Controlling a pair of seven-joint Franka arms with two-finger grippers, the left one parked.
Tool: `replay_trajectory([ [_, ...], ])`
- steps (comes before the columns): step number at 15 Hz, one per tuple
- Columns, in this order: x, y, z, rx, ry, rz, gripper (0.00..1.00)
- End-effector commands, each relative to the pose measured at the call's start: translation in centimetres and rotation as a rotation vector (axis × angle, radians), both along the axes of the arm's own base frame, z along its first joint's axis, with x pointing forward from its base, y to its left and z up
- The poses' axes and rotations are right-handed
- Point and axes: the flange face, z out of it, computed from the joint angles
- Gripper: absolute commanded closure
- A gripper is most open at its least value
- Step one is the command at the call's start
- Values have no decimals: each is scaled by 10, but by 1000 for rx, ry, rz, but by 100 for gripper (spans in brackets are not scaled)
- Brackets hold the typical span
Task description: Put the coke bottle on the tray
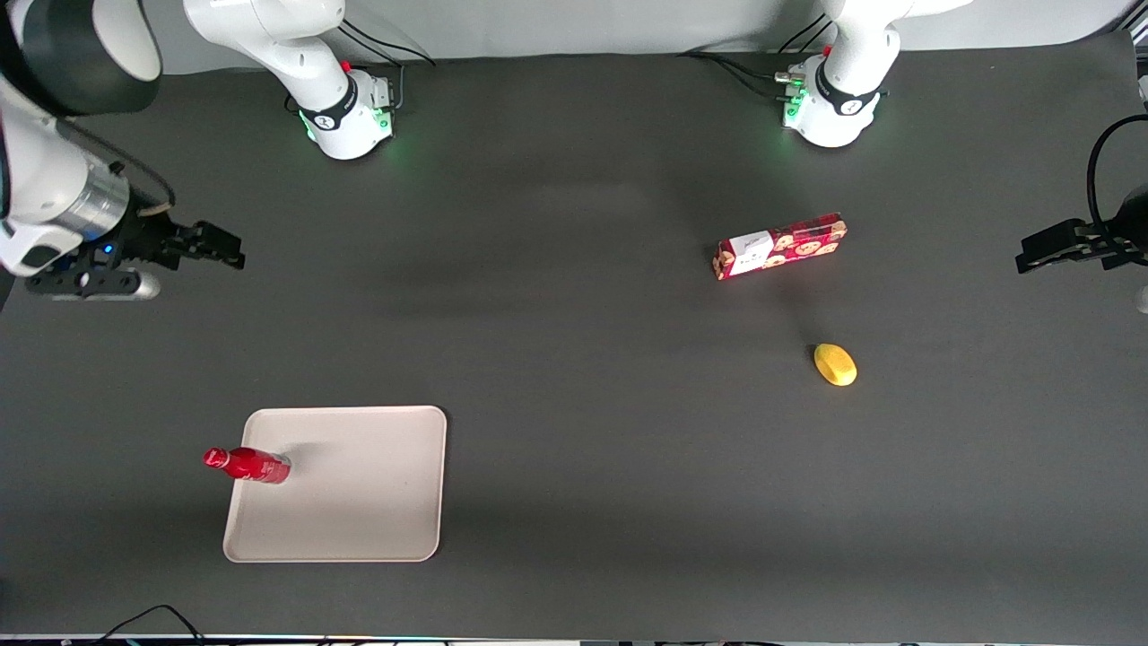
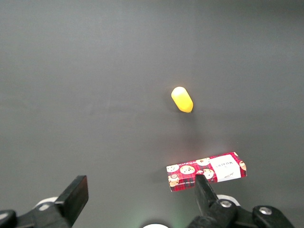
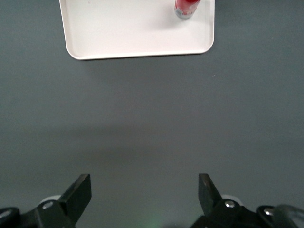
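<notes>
The coke bottle point(image 1: 249, 465), small, slim and red with a red cap, lies on its side on the pale beige tray point(image 1: 359, 502), close to the tray's edge toward the working arm's end of the table. In the right wrist view its silvery base point(image 3: 185, 9) shows on the tray point(image 3: 133, 33). My right gripper point(image 1: 220, 249) is open and empty, raised above the bare table, farther from the front camera than the tray and well apart from the bottle. Its fingers point(image 3: 80, 190) stand wide apart over the dark mat.
A red cookie box point(image 1: 780, 246) lies toward the parked arm's end of the table, also in the left wrist view point(image 2: 206, 171). A yellow lemon-like object point(image 1: 835, 364) lies nearer the front camera than the box. The table is a dark grey mat point(image 1: 574, 359).
</notes>
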Motion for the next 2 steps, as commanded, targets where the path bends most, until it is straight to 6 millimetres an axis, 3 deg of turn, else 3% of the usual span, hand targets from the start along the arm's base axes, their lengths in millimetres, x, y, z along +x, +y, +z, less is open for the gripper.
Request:
replay_trajectory([
  [1, -2, -7, -1, 0, -20, -37, 0],
  [2, -1, -8, 5, 1, -20, -39, 0],
])
